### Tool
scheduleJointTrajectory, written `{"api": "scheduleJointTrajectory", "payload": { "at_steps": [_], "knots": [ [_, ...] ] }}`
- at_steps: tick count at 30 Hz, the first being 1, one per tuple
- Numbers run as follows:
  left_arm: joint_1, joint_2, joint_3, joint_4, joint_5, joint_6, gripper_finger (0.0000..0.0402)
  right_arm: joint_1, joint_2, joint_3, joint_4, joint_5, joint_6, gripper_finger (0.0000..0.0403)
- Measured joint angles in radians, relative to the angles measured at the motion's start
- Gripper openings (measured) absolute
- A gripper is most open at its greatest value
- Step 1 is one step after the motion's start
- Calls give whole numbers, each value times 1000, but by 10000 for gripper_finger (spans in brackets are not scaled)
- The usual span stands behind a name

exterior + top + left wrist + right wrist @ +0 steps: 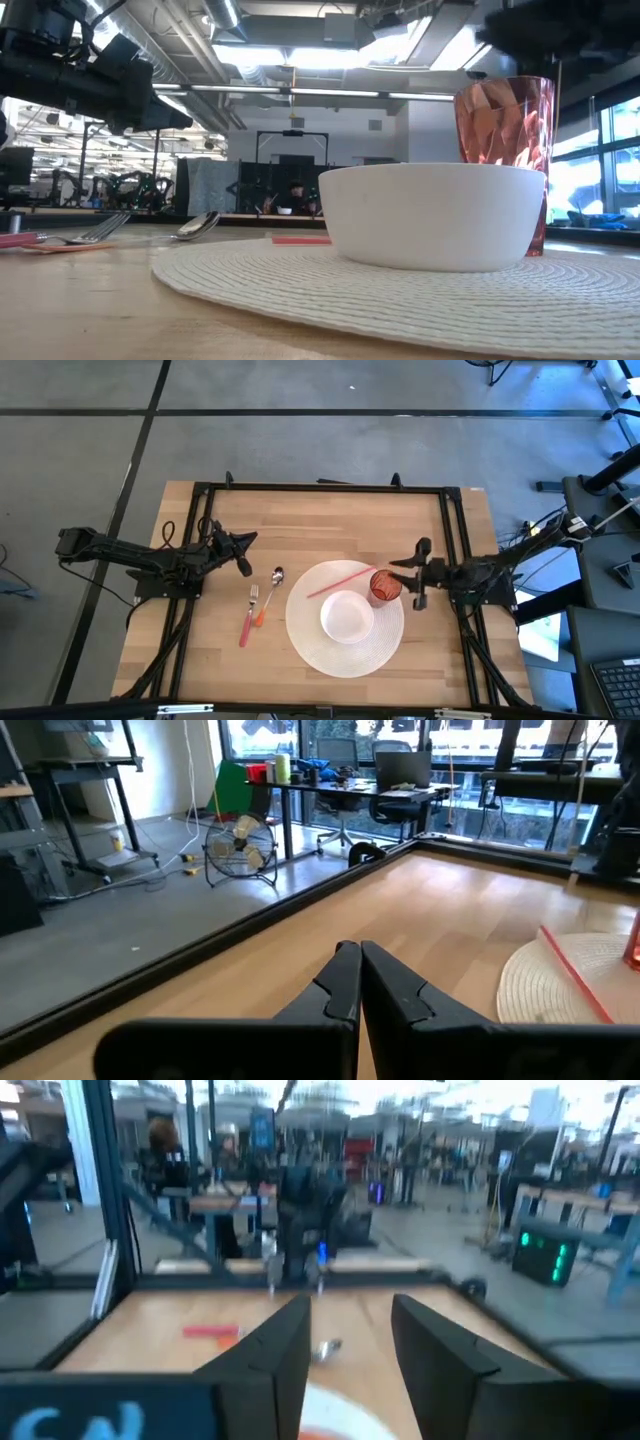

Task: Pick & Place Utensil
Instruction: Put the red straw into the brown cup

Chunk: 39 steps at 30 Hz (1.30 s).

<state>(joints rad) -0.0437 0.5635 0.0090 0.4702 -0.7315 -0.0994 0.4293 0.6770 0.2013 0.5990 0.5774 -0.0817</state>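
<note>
A fork (pixel 250 615) with a red handle and a spoon (pixel 272 588) with an orange handle lie on the wooden table, left of a round white placemat (pixel 310 640). The fork (pixel 95 232) and the spoon (pixel 200 225) also show in the low view. On the mat stand a white bowl (pixel 346 617) and a red faceted cup (pixel 384 588), and a thin red stick (pixel 340 580) lies on it. My left gripper (pixel 245 555) is shut and empty, above the table just beyond the spoon. My right gripper (pixel 398 573) is open and empty, level with the cup's right side and above it (pixel 350 1330).
A black frame (pixel 320 488) runs along the table's far edge and down both sides near the arm bases. Bare wood lies between the mat and the far edge. The room beyond holds desks, a fan (pixel 240 850) and other equipment.
</note>
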Motion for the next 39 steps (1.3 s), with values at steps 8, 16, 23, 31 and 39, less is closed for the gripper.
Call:
{"api": "scheduleJointTrajectory", "payload": {
  "at_steps": [8, 16, 23, 31, 39],
  "knots": [
    [0, 0, 2, -21, 81, -111, 6, -47, -308, 104, -482, -4, 31, 32],
    [-2, 138, 179, -244, 217, -254, 1, -96, -515, 95, -667, -89, 97, 4],
    [-4, 484, 354, -249, 371, -268, 2, -124, -594, -3, -609, -154, 89, 3],
    [0, 787, 549, -267, 591, -204, 5, -141, -660, -86, -540, -286, 30, 2],
    [-17, 1013, 875, -674, 702, -168, 19, -144, -662, -93, -536, -294, -9, 9]
  ]
}}
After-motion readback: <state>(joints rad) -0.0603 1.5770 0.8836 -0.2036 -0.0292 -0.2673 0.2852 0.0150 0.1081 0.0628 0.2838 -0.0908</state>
